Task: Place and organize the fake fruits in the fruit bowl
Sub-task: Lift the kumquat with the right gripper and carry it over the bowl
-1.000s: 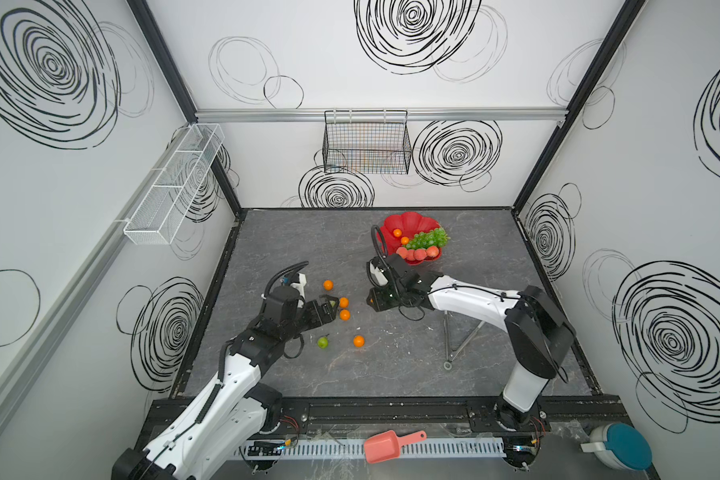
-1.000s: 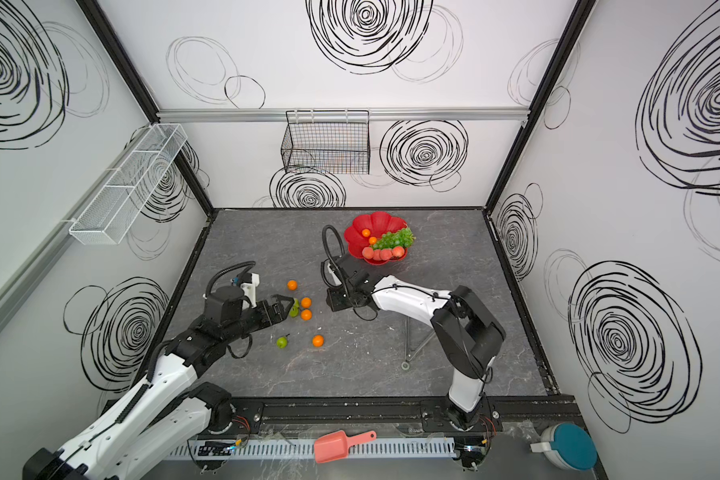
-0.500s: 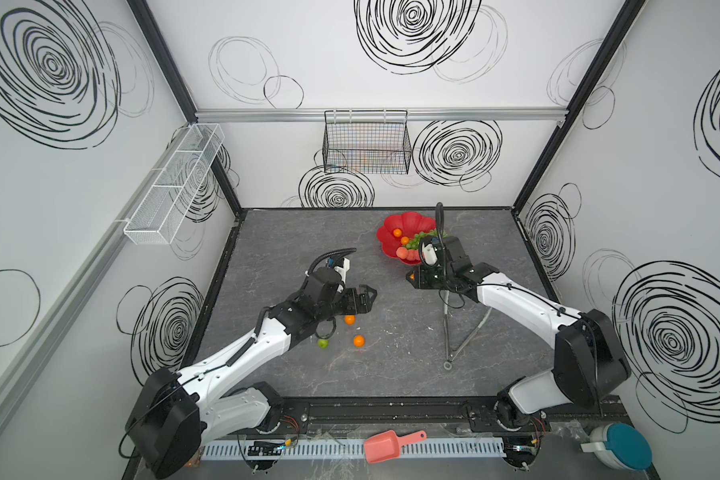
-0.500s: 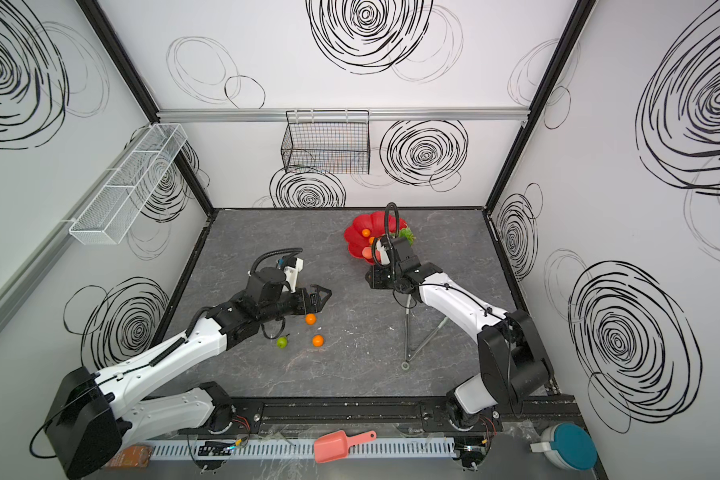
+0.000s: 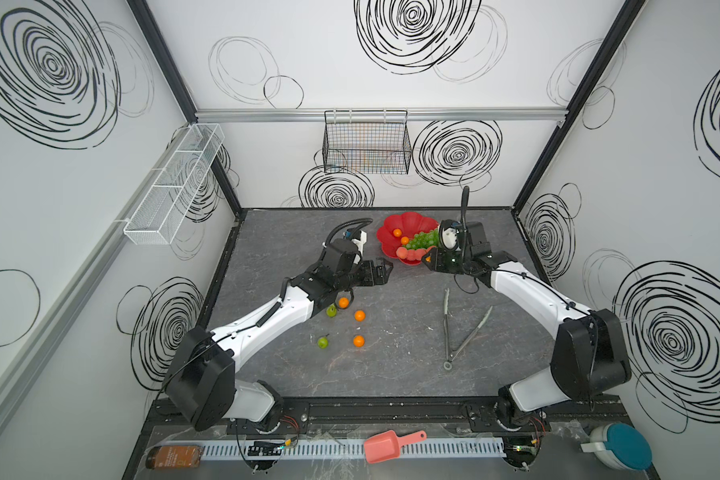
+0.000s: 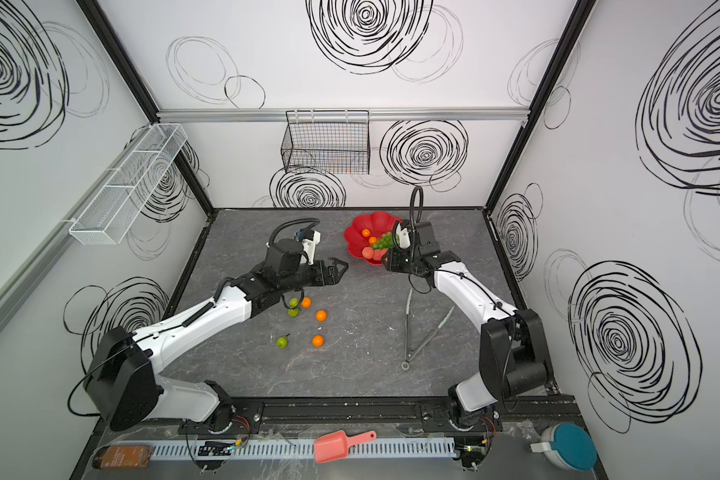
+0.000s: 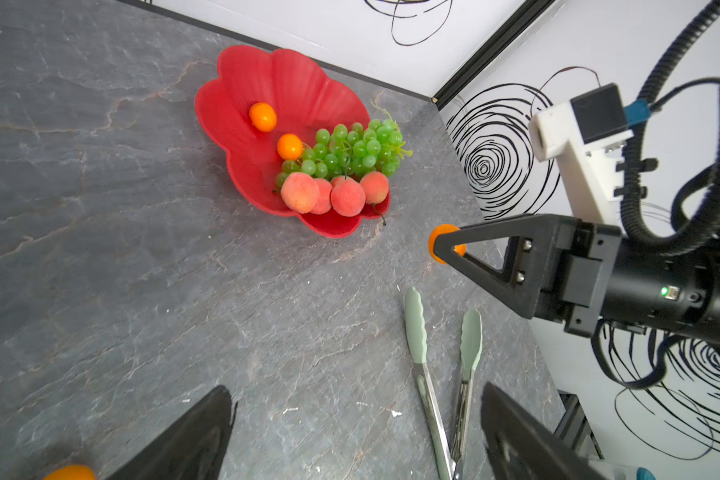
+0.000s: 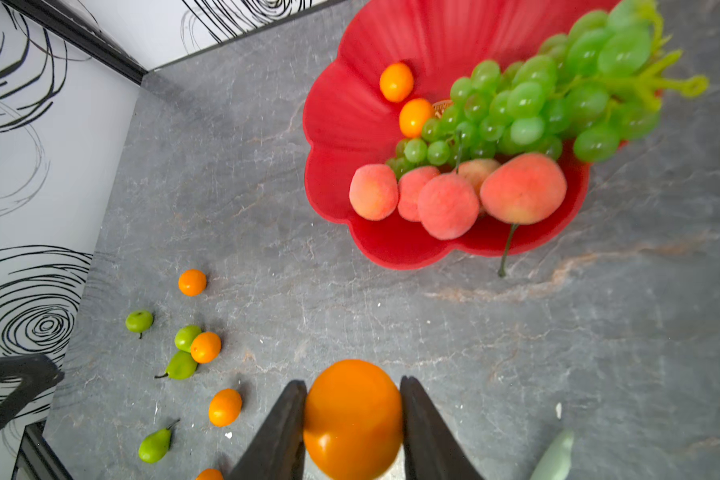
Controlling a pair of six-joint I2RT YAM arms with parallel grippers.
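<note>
— Grey, veined, stone-look surface (image 5: 391, 365). What is the biggest thing on it?
— The fruit bowl (image 5: 410, 220), at the far side. It is glossy red plastic, shallow, with ribbed petals and a scalloped rim. Nearer lie metal tongs (image 5: 462, 328) with pale green tips, splayed in a V.
— And the grippers?
— The right gripper (image 5: 429, 258) pinches a smooth round orange (image 8: 352, 419) between its black jaws, just beside the bowl's near rim. The left gripper (image 6: 338, 266) stands spread with nothing in it, also near the bowl.
— What's in the bowl?
— A bunch of translucent green grapes (image 7: 350, 149) hangs over one rim. Fuzzy pink-red peaches (image 7: 333, 195) are packed against the rim beside them. Two glossy oranges (image 7: 262, 116) sit on the bare red.
— Any loose fruit?
— More small oranges (image 5: 359, 316) and stemmed green pears (image 5: 322, 342) are clustered on the surface left of the tongs, well apart from the bowl.
</note>
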